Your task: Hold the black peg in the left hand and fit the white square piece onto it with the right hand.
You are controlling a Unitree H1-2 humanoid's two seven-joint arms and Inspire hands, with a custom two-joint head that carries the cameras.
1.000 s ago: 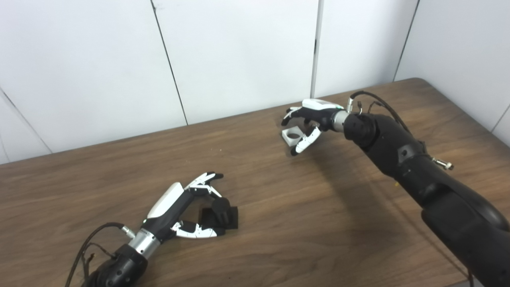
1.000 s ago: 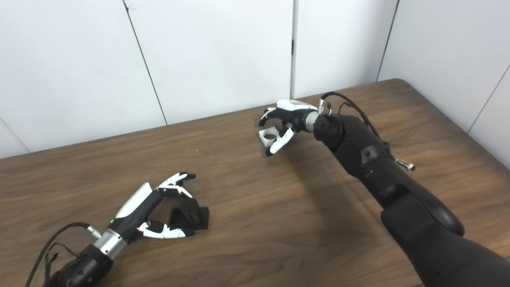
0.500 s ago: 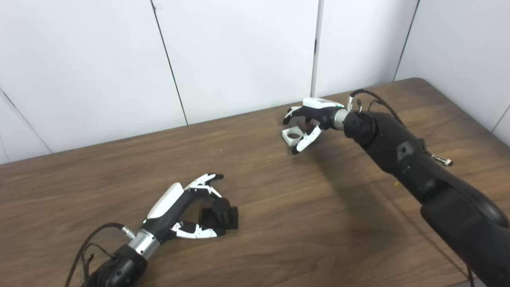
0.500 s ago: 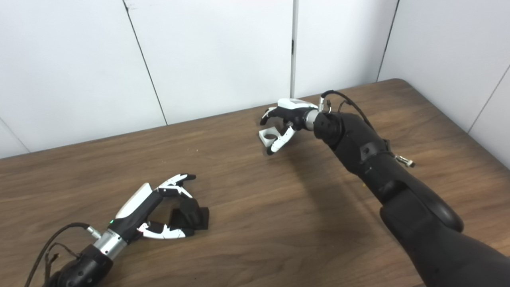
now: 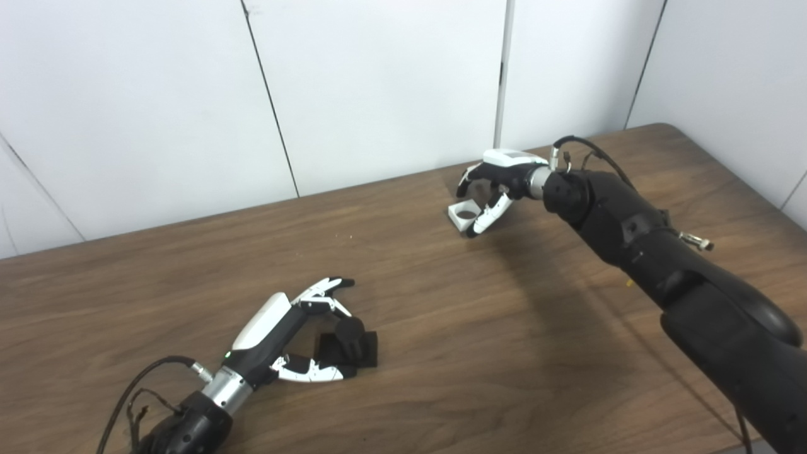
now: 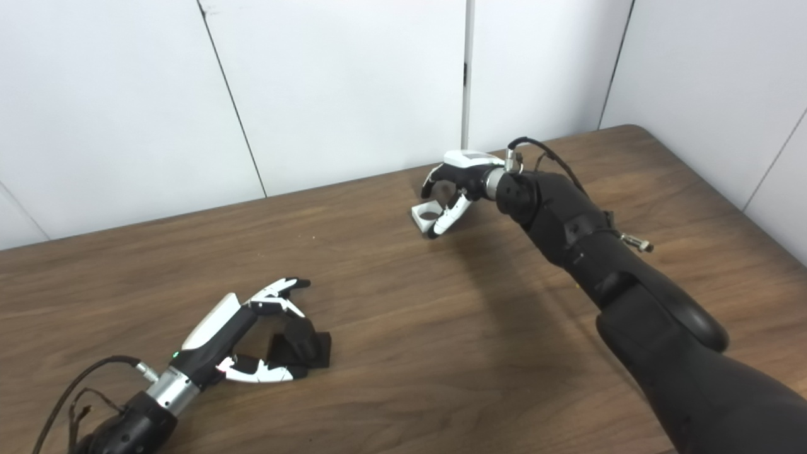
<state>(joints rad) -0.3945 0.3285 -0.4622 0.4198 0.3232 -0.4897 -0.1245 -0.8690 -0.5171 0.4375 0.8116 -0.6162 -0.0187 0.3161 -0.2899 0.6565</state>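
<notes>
Both on table, well apart: left robot hand [image 5: 287, 337] spread around peg [image 5: 348, 338], not gripping; right robot hand [image 5: 495, 189] curled loosely over white piece [image 5: 464, 213], grip not closed — risk: closing fingers may nudge piece away.

The black peg [image 5: 348, 341] — a short round post upright on a flat square base — sits near the front left. The white square piece [image 5: 463, 214] lies flat, far back — round hole facing up.
</notes>
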